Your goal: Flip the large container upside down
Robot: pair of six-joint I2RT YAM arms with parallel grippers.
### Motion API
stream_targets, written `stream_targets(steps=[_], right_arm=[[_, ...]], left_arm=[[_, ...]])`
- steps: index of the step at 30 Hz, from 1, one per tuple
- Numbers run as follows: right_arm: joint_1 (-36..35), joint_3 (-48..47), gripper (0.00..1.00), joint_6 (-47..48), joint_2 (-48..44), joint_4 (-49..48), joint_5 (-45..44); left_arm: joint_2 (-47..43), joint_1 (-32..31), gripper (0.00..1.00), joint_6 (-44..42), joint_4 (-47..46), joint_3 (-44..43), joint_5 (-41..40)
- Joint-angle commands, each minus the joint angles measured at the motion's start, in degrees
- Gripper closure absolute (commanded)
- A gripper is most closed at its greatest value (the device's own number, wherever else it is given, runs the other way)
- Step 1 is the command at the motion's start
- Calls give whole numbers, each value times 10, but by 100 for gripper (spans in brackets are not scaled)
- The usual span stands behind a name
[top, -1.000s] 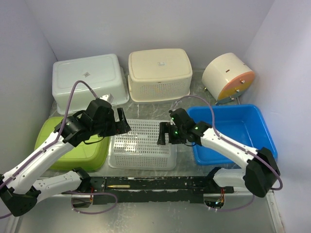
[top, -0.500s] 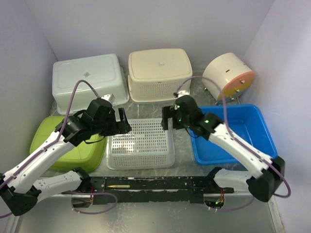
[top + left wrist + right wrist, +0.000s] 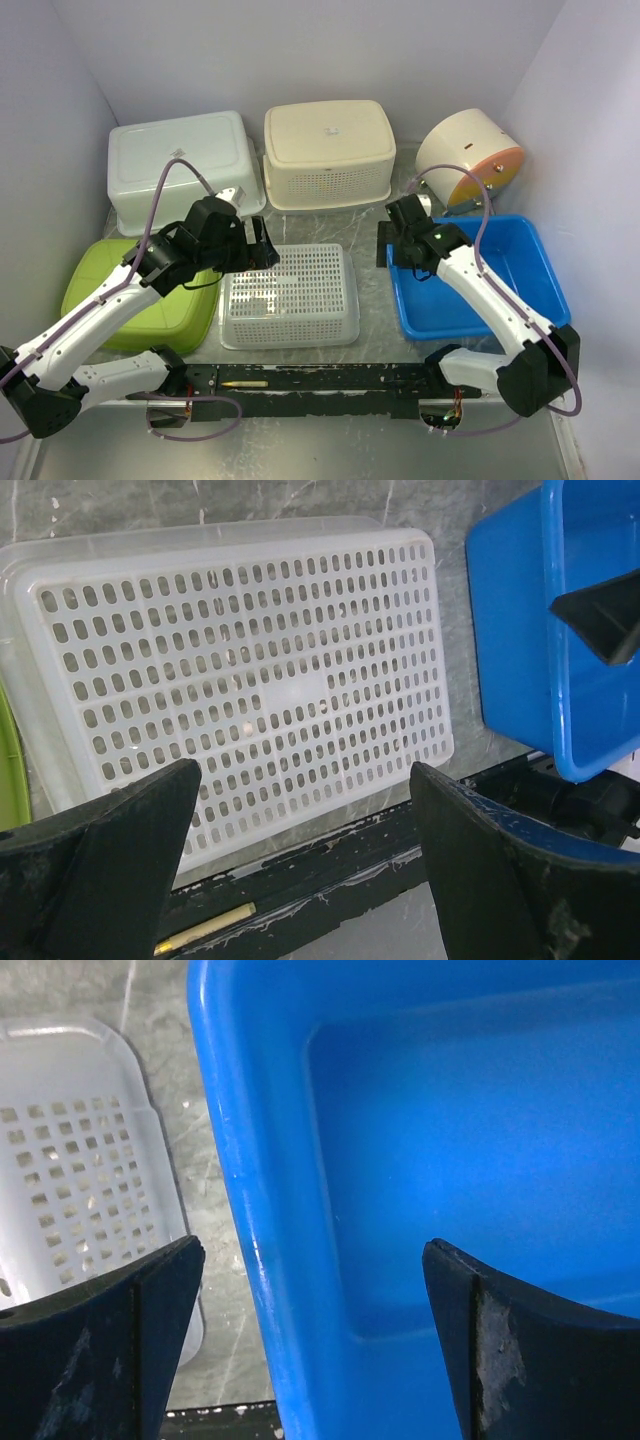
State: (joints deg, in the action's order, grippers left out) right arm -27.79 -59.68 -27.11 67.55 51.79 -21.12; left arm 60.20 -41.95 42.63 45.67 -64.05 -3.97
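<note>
Blue bin (image 3: 505, 270) sits upright, mouth up, on the grey table (image 3: 372, 312) at the right of the top view, just beside the white perforated basket (image 3: 290, 290). Nearest the camera, a black rail (image 3: 320, 378) runs across the bottom of the frame with a thin brass-coloured rod (image 3: 245, 384) lying on it. Beyond it a green tub (image 3: 150, 300) lies base-up at the left, touching the basket, which is also base-up at the centre.

The left gripper (image 3: 258, 250) hangs over the basket's upper left corner, fingers spread and holding nothing. The right gripper (image 3: 392, 250) is at the bin's upper left corner. In its wrist view the fingers are spread astride the bin's left wall, one outside and one over the interior; whether they touch it I cannot tell.

Farthest back stand a white tub (image 3: 180, 165), a cream basket (image 3: 328, 140) and a round drum (image 3: 468, 155) on its side.
</note>
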Motion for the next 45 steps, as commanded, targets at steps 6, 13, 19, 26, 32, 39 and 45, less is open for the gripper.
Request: stream_targets(steps=[6,13,19,26,32,39,45], right_arm=[[13,62,44,6,9,-31,122],[12,6,80,23,-8,-7,160],[12,17,40,13,-16,-7,126],[12,74,45,-11,15,-41,132],[12,-43,100,8,6,8,162],[12,-294,100,-39,5,106,218],[12,-412,100,-104,0,85,289]], left_arm=[[-2,-3,3,-14,-30,2,21],[22,-3,3,-26,-50,-4,36],[47,-3,3,-41,-60,-18,36],[46,-3,3,-42,-65,-17,41],[40,-3,3,-45,-59,-16,33],[47,-3,3,-55,-50,-50,34],[46,-3,3,-70,-56,-81,13]])
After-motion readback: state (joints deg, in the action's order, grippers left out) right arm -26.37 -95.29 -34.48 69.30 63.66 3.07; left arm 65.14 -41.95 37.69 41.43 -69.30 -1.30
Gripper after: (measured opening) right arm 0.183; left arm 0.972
